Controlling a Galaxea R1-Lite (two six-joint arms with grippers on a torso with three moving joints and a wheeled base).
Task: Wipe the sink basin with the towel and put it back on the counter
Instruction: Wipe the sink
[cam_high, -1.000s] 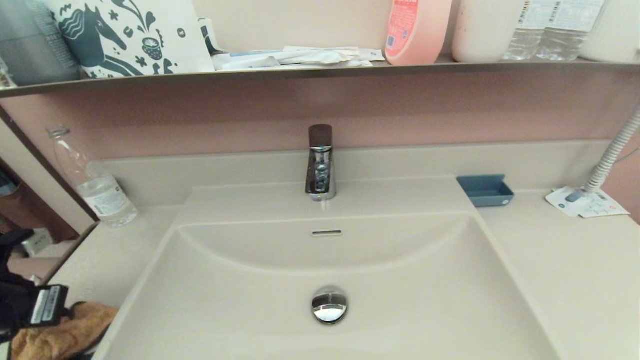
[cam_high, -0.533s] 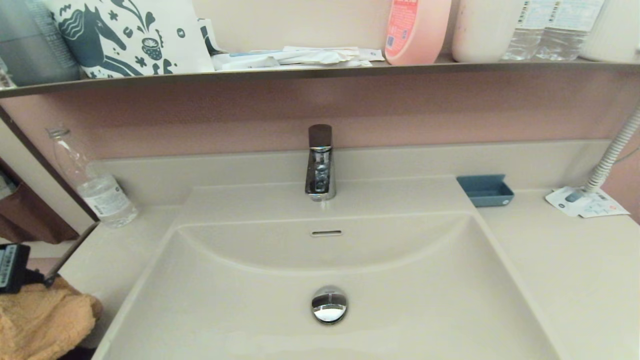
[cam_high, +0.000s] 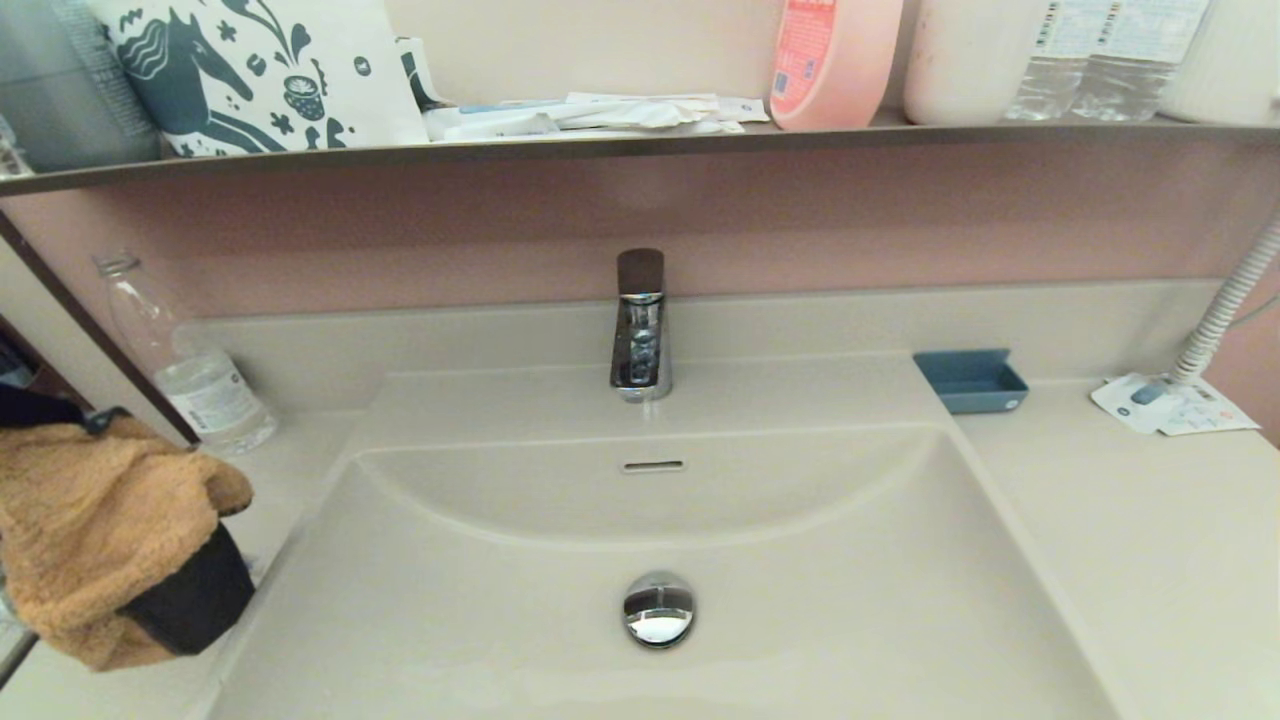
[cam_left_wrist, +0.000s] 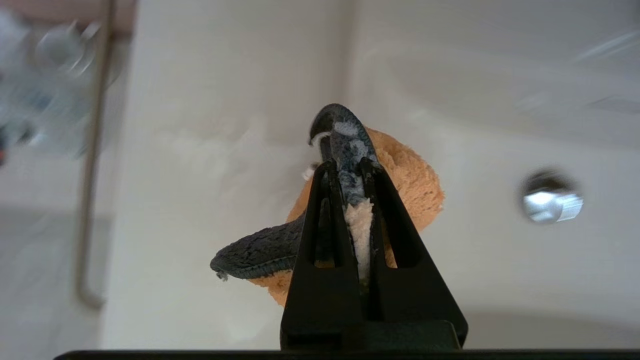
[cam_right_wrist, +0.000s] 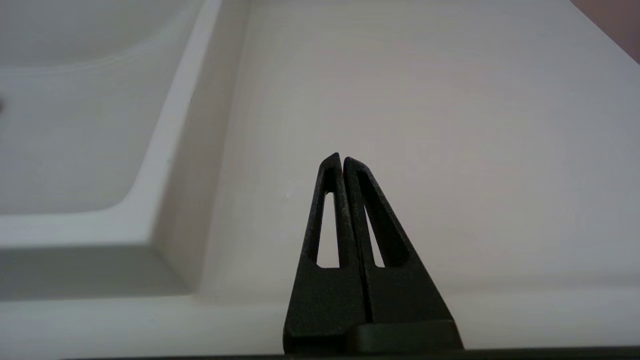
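left gripper (cam_left_wrist: 345, 165): clamped on towel (cam_high: 90, 520), above bench (cam_high: 1100, 520)
right gripper (cam_right_wrist: 342, 160): together, idle
basin (cam_high: 800, 600): not yet wiped

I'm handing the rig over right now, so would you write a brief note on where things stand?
Left gripper: fingers shut on the towel, held in the air over the counter's left side, beside the sink basin.
Right gripper: fingers shut, empty, over the counter on the basin's right side.
Done: towel picked up.
Left: wipe the basin, then lay the towel back on the counter.
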